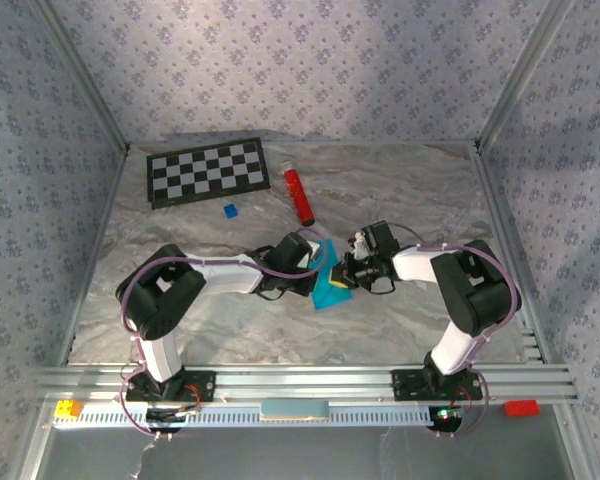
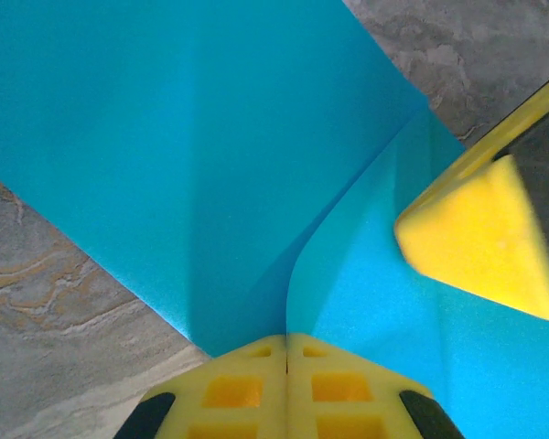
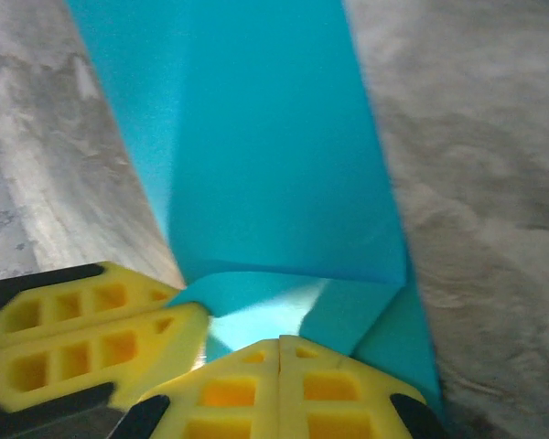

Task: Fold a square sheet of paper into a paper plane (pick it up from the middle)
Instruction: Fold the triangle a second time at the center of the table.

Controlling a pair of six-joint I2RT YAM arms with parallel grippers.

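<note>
Top external view: the square sheet of paper (image 1: 329,290) lies mid-table, partly folded, between the two arms, its far part covered by the wrists. The left gripper (image 1: 323,268) and right gripper (image 1: 340,279) meet over it, tips just beside each other.

The left wrist view adds what the overhead cannot. The paper (image 2: 210,137) lies creased, with one flap curling up off the marble. The left gripper (image 2: 285,384) has its yellow fingers pressed together, the crease running into their seam, so it is clamped on the sheet. One finger of the right gripper (image 2: 480,238) hangs close on the right.

The right wrist view shows the paper (image 3: 274,165) as a long band with a folded corner at the tips of the right gripper (image 3: 280,384), likewise closed and pinching it, the left gripper's fingers (image 3: 82,338) alongside.

Beyond the paper, on the far side, lie a red cylinder (image 1: 299,196), a small dark-blue block (image 1: 230,211) and a checkerboard (image 1: 207,171). The marble tabletop (image 1: 420,190) is open to the right and in front, bounded by patterned walls and the near rail.
</note>
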